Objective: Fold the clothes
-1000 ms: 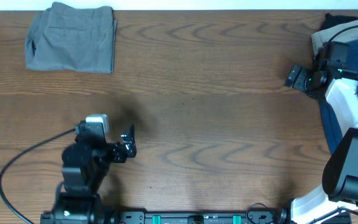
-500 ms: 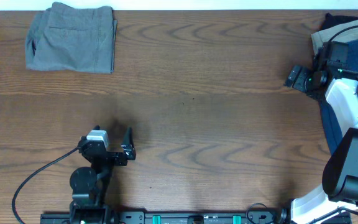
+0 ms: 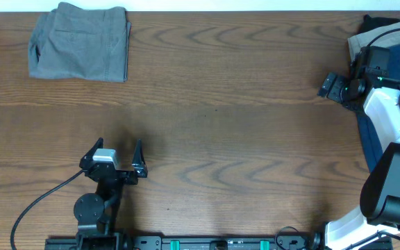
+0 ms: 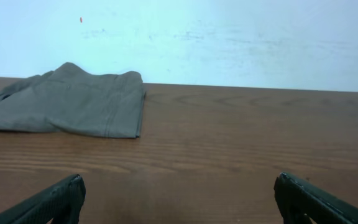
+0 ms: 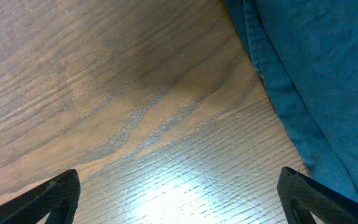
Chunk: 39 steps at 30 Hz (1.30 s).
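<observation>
The grey shorts (image 3: pixel 80 43) lie folded at the far left of the table; they also show in the left wrist view (image 4: pixel 67 102), flat on the wood. My left gripper (image 3: pixel 115 153) is open and empty near the front edge, well short of the shorts, its fingers at the bottom corners of its wrist view (image 4: pixel 179 199). A navy-blue garment (image 3: pixel 371 142) lies at the right edge, partly under my right arm, and shows in the right wrist view (image 5: pixel 316 81). A tan garment (image 3: pixel 357 43) lies behind it. My right gripper (image 3: pixel 329 87) is open and empty over bare wood, just left of the navy garment (image 5: pixel 179 196).
The wooden table (image 3: pixel 235 125) spans the view. A pale wall (image 4: pixel 229 37) stands behind its far edge. A black cable (image 3: pixel 40 198) runs from the left arm to the front left. The arm bases sit along the front edge.
My left arm has shifted slightly to the left and turned to face the far side, fingers open. The right arm and the clothes have not moved.
</observation>
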Each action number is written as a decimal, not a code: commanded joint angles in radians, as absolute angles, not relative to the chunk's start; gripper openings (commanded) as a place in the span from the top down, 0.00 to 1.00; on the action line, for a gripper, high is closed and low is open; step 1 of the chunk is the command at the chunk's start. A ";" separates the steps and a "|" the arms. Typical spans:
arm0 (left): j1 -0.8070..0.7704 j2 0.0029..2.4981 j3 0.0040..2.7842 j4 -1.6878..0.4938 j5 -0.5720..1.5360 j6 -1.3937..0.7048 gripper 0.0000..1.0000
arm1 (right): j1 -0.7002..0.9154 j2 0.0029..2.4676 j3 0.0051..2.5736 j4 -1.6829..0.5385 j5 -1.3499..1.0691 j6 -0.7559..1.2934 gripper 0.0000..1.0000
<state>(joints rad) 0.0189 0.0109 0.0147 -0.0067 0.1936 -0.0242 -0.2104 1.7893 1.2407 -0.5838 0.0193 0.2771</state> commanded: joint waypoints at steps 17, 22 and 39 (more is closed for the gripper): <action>0.017 0.005 0.004 -0.051 0.200 -0.001 0.02 | -0.216 1.798 1.250 -0.584 0.029 0.268 0.01; 0.017 0.005 0.004 -0.051 0.200 -0.001 0.02 | -0.215 1.797 1.250 -0.584 0.029 0.268 0.01; 0.017 0.005 0.004 -0.051 0.200 -0.001 0.02 | -0.215 1.783 1.250 -0.585 0.029 0.268 0.01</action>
<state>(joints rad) 0.0189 0.0113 0.0147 -0.0067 0.1936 -0.0208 -0.2108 1.7893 1.2407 -0.5835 0.0193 0.2771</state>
